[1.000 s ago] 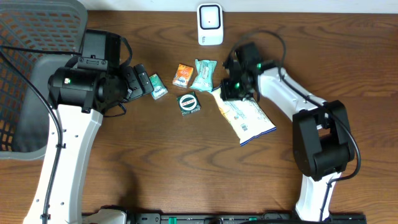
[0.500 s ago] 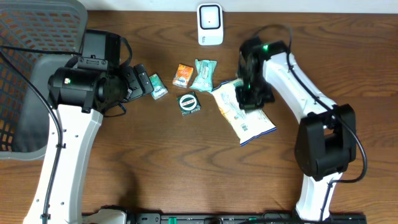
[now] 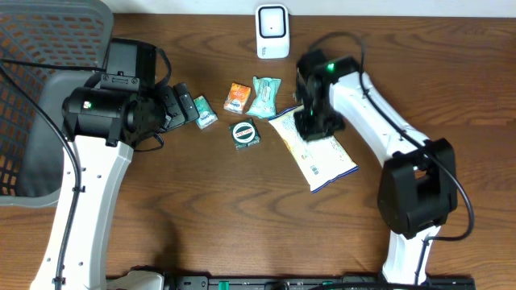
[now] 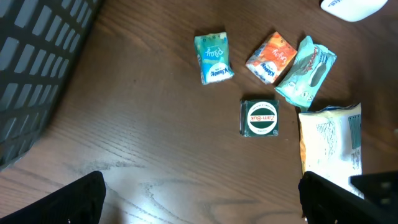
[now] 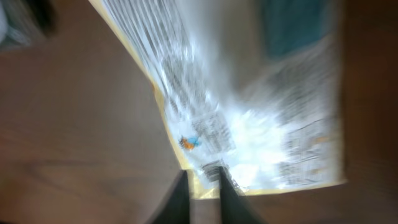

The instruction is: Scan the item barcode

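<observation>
The white snack bag (image 3: 321, 153) with blue and yellow trim lies flat on the wooden table, right of centre. The right wrist view is blurred, but the bag's printed side (image 5: 249, 112) shows there. My right gripper (image 3: 310, 119) hangs over the bag's upper right part. Its fingers stand a narrow gap apart at the bag's yellow edge (image 5: 203, 173), which shows in that gap. The white scanner (image 3: 272, 31) stands at the table's back edge. My left gripper (image 4: 202, 202) is wide open over bare wood, left of the bag (image 4: 329, 140), holding nothing.
Left of the bag lie a green round-labelled tin (image 3: 244, 134), a teal packet (image 3: 264, 97), an orange packet (image 3: 237, 97) and a small teal pack (image 3: 204, 113). A dark mesh basket (image 3: 32, 48) stands at the far left.
My right arm swung out over the bag and came part way back, and its fingers have parted slightly. The left arm has not moved.
</observation>
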Available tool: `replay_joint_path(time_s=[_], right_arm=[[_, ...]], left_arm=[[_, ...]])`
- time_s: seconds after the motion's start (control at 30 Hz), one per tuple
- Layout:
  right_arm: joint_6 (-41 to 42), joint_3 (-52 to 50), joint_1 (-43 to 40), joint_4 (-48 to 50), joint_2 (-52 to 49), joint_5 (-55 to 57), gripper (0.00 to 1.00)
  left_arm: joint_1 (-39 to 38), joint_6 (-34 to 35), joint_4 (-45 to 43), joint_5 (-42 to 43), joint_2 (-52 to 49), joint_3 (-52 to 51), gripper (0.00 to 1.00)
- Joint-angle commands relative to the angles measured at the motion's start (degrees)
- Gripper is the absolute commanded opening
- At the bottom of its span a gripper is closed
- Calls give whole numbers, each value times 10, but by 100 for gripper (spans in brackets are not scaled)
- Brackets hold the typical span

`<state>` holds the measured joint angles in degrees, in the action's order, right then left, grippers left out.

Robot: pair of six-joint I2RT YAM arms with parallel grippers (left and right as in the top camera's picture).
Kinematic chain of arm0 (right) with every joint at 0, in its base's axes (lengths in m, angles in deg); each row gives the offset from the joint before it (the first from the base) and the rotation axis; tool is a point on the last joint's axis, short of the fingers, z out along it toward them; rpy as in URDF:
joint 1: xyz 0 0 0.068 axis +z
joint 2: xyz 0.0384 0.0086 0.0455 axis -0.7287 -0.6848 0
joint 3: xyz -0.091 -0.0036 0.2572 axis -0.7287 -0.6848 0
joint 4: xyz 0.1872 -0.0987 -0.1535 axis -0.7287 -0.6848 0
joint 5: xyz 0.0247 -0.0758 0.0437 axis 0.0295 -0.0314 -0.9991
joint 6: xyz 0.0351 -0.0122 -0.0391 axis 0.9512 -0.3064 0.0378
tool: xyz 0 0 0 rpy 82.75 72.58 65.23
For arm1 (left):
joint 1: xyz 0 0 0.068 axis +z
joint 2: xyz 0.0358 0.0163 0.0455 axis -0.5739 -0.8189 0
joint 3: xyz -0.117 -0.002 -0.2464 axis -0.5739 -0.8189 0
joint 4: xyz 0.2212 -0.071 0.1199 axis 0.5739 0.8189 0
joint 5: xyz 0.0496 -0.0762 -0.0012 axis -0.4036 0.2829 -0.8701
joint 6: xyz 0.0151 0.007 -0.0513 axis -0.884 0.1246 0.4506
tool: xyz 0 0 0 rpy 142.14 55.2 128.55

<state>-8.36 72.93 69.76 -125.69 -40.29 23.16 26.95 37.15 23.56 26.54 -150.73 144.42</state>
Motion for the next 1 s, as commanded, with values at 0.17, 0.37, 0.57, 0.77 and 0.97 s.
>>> replay_joint_path(time_s=[0.17,0.37,0.57,0.77,0.97], right_arm=[[-42,2,-46,103,8,-32,11],[-45,-92,-28,233,-10,-61,13],[-23,-103,-27,256,-13,-47,17],[-27,24,-68,119,-12,-47,29],[-123,37,-126,76,-14,-65,55]], left_arm=[[1,-3,2,-6,3,5,98],[1,-3,2,-6,3,5,98],[1,-3,2,-6,3,5,98],[1,-3,2,-5,3,5,98],[1,-3,2,-6,3,5,98]])
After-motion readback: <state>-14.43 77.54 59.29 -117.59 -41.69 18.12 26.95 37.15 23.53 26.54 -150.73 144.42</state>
